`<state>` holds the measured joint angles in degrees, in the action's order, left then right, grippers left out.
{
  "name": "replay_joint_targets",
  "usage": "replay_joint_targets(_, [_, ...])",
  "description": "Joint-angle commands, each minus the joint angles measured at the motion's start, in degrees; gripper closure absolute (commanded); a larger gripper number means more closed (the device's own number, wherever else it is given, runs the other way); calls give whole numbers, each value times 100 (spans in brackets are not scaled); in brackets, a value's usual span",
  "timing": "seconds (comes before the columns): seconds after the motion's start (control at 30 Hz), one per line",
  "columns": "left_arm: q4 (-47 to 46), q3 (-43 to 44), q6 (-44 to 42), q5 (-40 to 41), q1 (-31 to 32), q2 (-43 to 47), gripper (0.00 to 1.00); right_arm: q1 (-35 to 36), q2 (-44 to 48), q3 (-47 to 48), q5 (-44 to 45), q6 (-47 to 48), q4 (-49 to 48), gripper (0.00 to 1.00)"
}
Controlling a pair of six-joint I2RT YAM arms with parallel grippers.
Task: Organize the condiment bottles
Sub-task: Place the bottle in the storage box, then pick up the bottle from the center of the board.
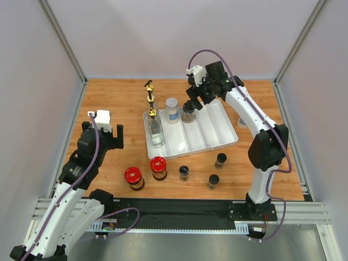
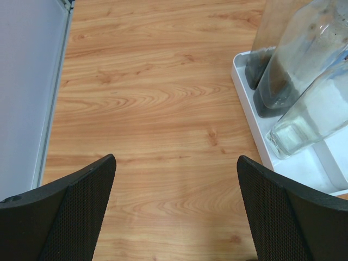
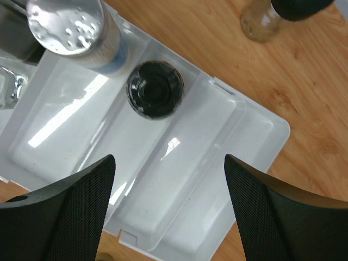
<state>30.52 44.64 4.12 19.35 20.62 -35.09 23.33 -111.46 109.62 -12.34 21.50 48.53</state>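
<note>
- Top external view: the right gripper point(image 1: 194, 99) hangs over the far end of the tray point(image 1: 215, 130), just above the black-cap jar point(image 1: 188, 111), which stands in the 3rd slot from the left.
- The right wrist view shows its fingers point(image 3: 81, 206) spread wide with nothing between them. The jar stands upright on its own below, so I'd call this the let-go-and-back-off step.
- To do it well, I'd lift straight up before swinging anywhere. The silver-lid jar point(image 1: 172, 109) is just beside it in the 2nd slot (easy to clip with a finger on the way out).
- The left gripper point(image 1: 111, 138) is also wide open and empty. It sits over bare table point(image 2: 152, 98) left of the tray, near the tall bottles point(image 1: 156, 133) lined up in the 1st slot.
- Not yet in the tray, on the near side: 2 red-lid jars point(image 1: 133, 176) and 3 loose black-caps point(image 1: 184, 173).
- There's also 1 clear jar point(image 1: 242, 120) past the tray, partly hidden by the right arm.
- My guess for the next grab is the small black-cap jar at the back of the table, behind the tray.
- Come down from above and close on the glass below the cap (the caps look small and slippery).
- Set it down flat, touching nothing, before opening.
</note>
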Motion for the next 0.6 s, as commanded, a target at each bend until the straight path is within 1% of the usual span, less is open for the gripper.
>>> replay_joint_targets(0.0, [-169,9,-69,-63,21,72,0,-337,799,-397,170,188,-98,17])
replay_joint_targets(0.13, [-178,9,-60,-81,21,99,0,-811,1319,-951,74,188,-125,17])
replay_joint_targets(0.27, [-178,9,-60,-107,21,117,0,-1496,1846,-1591,-67,136,-291,17])
replay_joint_targets(0.4, [-187,9,-52,-134,21,108,0,-2103,2032,-1900,-85,100,-406,17])
replay_joint_targets(0.47, [-178,9,-52,-142,21,108,0,-2489,2032,-1962,-146,65,-432,18])
replay_joint_targets(0.57, [-178,9,-52,-134,21,117,0,-2868,1979,-2024,-269,-31,-511,18])
